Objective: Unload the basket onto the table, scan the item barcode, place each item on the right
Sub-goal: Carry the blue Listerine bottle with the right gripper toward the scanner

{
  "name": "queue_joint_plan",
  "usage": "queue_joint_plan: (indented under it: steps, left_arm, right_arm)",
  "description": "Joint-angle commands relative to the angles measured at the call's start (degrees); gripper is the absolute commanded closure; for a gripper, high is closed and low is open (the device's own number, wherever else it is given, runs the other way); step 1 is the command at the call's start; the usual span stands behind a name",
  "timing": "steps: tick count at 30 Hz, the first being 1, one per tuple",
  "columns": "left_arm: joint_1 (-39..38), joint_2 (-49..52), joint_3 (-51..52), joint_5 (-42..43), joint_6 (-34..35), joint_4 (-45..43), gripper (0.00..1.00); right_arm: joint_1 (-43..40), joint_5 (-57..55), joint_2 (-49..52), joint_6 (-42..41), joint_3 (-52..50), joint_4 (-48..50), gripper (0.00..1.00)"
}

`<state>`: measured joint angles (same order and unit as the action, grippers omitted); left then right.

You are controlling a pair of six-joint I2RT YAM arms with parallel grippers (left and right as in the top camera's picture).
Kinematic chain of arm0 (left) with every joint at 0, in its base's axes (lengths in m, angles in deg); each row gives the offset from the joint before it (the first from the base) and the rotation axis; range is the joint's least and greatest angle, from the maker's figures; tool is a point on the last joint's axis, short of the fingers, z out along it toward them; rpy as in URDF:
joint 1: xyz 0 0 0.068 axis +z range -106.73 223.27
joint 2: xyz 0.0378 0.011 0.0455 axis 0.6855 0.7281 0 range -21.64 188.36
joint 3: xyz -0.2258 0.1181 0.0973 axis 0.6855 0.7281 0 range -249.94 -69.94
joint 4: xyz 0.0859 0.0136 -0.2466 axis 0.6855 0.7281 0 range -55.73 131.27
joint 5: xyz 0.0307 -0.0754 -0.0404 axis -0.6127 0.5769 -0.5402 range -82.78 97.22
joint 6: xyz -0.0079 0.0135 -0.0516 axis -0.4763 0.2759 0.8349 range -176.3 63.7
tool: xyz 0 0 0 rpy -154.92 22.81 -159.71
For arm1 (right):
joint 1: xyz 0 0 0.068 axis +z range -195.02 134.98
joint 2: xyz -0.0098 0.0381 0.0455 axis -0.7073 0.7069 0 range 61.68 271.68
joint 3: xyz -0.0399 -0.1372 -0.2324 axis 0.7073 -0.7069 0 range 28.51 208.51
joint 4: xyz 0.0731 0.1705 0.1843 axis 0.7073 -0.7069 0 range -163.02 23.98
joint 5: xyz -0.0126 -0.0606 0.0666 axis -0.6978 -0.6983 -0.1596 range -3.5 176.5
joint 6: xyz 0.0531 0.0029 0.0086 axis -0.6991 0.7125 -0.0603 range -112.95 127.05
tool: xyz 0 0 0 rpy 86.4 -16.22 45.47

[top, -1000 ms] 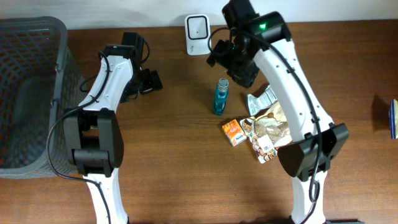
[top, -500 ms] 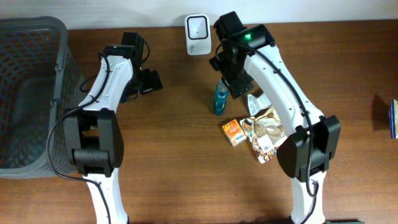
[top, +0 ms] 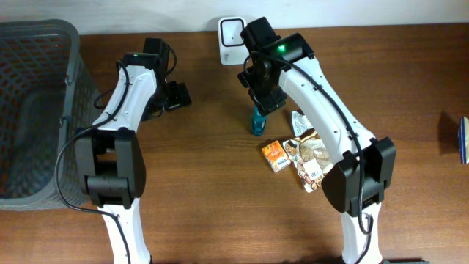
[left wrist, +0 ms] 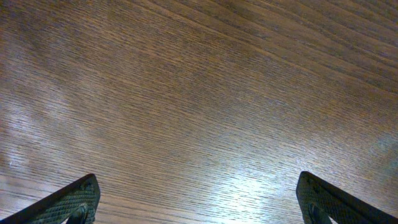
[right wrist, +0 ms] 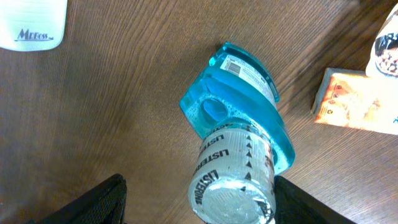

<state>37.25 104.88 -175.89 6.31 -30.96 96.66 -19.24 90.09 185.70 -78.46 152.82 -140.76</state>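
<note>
A blue mouthwash bottle (top: 257,120) stands upright on the wooden table; its barcode label (right wrist: 235,64) shows low on its side in the right wrist view. The white device (top: 232,31) stands at the table's back edge, just behind it. My right gripper (top: 265,94) hangs right over the bottle, open, its jaws on either side of the sealed cap (right wrist: 233,183). The right finger is next to the cap and a gap remains on the left. My left gripper (top: 176,96) is open over bare wood (left wrist: 199,93), holding nothing.
An orange box (top: 274,155) and snack bags (top: 315,154) lie just right of the bottle. A dark mesh basket (top: 37,110) fills the left side. A blue object (top: 464,139) shows at the right edge.
My right arm has swung left and come down over the bottle, and its jaws have narrowed around the cap. The left arm has stayed still.
</note>
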Motion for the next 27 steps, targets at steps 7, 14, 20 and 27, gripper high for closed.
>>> queue_joint_plan:
  steps: [7,14,20,27]
  left_arm:
    - [-0.2,-1.7,0.3,-0.4,-0.1,0.1,0.01]
    - [-0.2,-1.7,0.3,-0.4,-0.1,0.1,0.01]
    - [-0.2,-1.7,0.3,-0.4,-0.1,0.1,0.01]
    - [-0.2,-1.7,0.3,-0.4,-0.1,0.1,0.01]
  right_arm:
    - [0.2,-7.3,0.2,-3.3,-0.4,-2.8,0.3]
    - [0.2,-6.9,0.2,-3.3,-0.4,-2.8,0.37]
    - [0.5,-6.6,0.2,-3.3,-0.4,-2.9,0.39]
    - [1.2,-6.7,0.2,-3.3,-0.4,-2.8,0.5]
